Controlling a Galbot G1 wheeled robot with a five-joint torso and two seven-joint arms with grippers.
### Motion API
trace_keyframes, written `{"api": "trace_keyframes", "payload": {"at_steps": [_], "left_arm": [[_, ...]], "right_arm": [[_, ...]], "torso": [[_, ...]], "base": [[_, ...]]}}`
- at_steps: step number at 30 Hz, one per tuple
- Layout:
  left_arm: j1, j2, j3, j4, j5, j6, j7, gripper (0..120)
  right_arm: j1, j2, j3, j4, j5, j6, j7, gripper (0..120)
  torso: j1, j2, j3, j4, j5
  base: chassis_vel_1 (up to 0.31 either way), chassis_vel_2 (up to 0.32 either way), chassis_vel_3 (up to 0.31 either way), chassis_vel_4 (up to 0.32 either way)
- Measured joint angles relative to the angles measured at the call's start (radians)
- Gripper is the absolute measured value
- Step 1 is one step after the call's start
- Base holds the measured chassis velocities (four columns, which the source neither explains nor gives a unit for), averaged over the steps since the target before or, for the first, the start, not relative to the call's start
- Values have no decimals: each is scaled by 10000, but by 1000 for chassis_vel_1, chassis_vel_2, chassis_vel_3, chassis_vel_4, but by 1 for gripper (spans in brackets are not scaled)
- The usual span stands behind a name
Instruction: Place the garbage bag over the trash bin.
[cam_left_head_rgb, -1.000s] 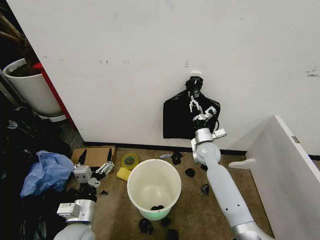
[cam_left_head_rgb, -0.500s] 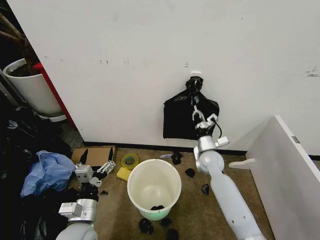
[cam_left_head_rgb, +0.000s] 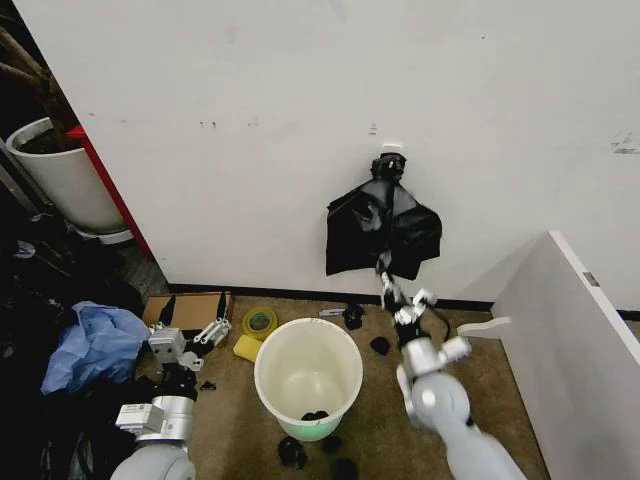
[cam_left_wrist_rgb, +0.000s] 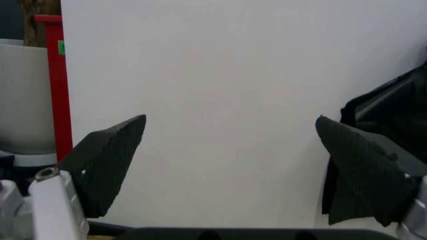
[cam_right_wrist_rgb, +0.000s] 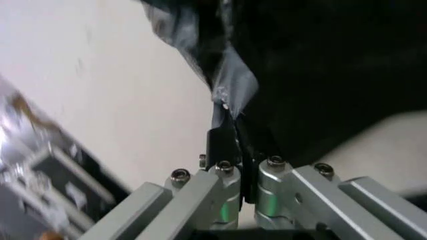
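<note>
Right gripper, fingers pinched on the front of the garbage bag hanging on the wall behind the trash bin, should pull steadily without tearing; left gripper idles spread.

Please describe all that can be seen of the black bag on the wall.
The bag is glossy, wrinkled black thin plastic. It hangs against the white wall, gathered at a knotted top on a hook, spreading wider below, above the floor. The right end effector, fingers shut, pinches a stretched strip of its front.
</note>
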Motion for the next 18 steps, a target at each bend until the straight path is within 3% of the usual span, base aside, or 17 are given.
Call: {"api": "trace_keyframes", "payload": {"at_steps": [5,18], "left_arm": [[-120,20,43,42,-153,34,-18,100],[-77,149,-33,-13,-331,42,-34,100]], "right_arm": [[-1182,-547,-292,-58,-1241,281,41,0],[-1846,-471,-770,-1153,-3762,1164,-873,0]], "torso": [[0,0,0,0,0],[1,0,1,2,0]], "base": [[0,0,0,0],[0,0,0,0]]}}
